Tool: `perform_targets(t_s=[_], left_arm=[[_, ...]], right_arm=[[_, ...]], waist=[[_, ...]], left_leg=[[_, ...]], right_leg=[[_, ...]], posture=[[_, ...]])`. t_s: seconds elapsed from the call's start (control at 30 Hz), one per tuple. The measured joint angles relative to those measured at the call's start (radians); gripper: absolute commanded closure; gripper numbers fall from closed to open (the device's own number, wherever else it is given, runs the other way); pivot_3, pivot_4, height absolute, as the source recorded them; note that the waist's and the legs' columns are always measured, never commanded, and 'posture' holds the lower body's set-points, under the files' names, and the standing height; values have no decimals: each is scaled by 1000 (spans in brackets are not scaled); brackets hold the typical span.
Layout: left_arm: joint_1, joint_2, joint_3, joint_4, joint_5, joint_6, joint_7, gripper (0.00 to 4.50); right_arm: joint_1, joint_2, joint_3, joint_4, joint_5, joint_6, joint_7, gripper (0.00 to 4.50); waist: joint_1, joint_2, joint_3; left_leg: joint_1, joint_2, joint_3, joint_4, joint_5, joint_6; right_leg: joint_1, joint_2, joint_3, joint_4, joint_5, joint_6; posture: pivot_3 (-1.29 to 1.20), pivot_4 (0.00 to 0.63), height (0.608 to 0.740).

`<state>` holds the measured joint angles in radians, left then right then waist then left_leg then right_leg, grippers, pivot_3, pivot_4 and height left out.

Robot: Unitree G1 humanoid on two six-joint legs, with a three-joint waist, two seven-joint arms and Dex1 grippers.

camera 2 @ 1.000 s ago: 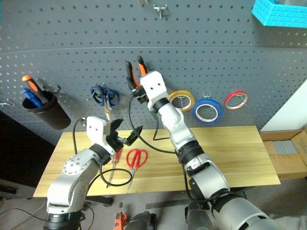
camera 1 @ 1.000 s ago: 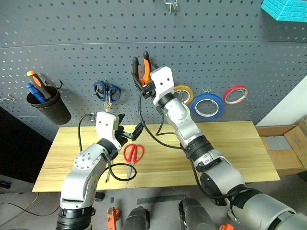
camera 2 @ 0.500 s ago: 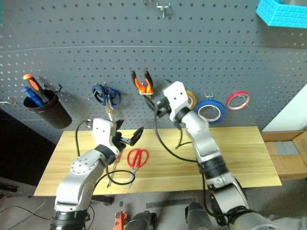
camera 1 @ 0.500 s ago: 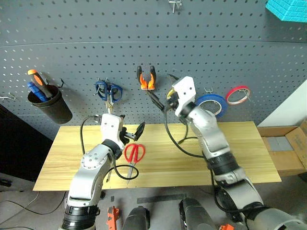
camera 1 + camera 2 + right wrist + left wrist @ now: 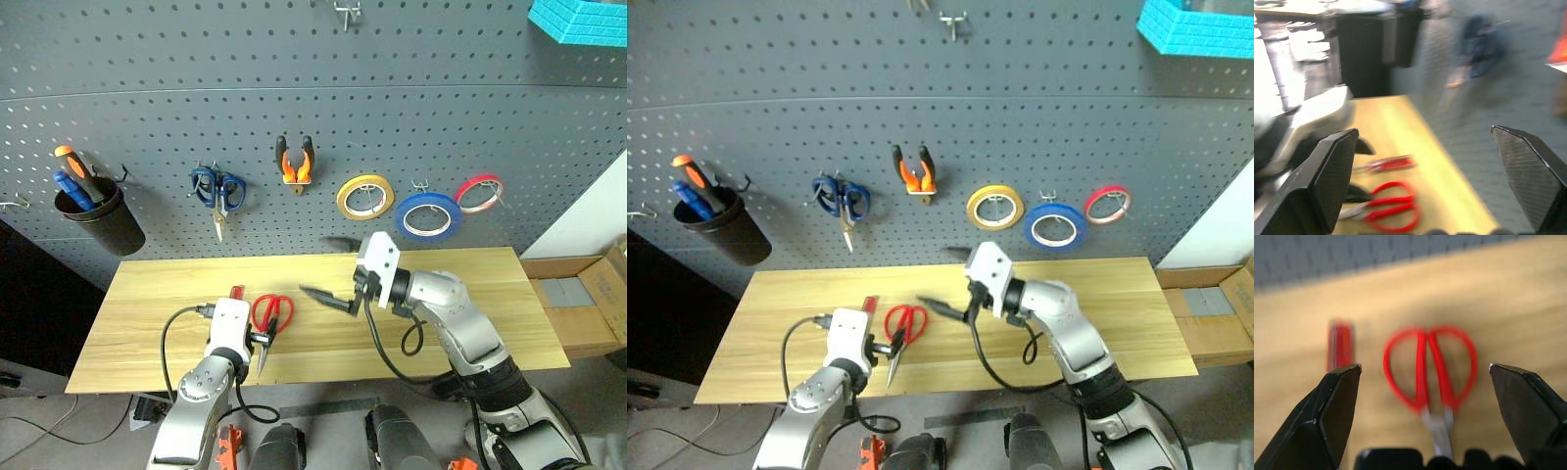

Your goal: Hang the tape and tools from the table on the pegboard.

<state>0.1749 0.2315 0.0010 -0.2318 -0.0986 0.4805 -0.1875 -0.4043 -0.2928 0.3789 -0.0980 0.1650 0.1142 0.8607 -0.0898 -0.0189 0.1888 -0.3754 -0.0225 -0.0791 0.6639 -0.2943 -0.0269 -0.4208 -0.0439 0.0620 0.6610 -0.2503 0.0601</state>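
One pair of red-handled scissors (image 5: 1430, 367), blades toward the bench's (image 5: 470, 294) front edge, lying directly ahead of the wide-spread, empty left hand (image 5: 1425, 382).

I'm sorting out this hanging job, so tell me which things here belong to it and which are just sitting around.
Part of the job:
- red-handled scissors, on the table
- red screwdriver, on the table
- pliers, on the pegboard
- blue tape, on the pegboard

Just there:
- blue-handled scissors
- yellow tape
- red tape
- black cup holding screwdrivers
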Motion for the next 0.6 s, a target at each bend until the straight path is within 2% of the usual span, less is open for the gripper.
perform_targets(t_s=[0.2, 0.4, 0.6], left_arm=[[36, 54, 22, 74, -32, 11, -92, 0], [-12, 79, 22, 163, -34, 9, -147, 0], [-67, 91, -5, 224, -33, 11, -198, 0]], right_arm=[[33, -36, 81, 72, -34, -91, 113, 8], [34, -65, 127, 166, -68, -125, 211, 8], [29, -75, 159, 297, -120, -169, 251, 8]], waist=[[11, 0, 0], [24, -1, 1], [36, -1, 1]], left_leg=[[2, 0, -1, 0, 0, 0], [12, 0, -1, -1, 0, 0], [12, 0, -2, -1, 0, 0]], right_leg=[[2, 0, -1, 1, 0, 0], [12, 0, -2, -2, 0, 0], [13, 0, -3, -3, 0, 0]], posture=[[-23, 168, 740], [-10, 185, 740], [3, 195, 740]])
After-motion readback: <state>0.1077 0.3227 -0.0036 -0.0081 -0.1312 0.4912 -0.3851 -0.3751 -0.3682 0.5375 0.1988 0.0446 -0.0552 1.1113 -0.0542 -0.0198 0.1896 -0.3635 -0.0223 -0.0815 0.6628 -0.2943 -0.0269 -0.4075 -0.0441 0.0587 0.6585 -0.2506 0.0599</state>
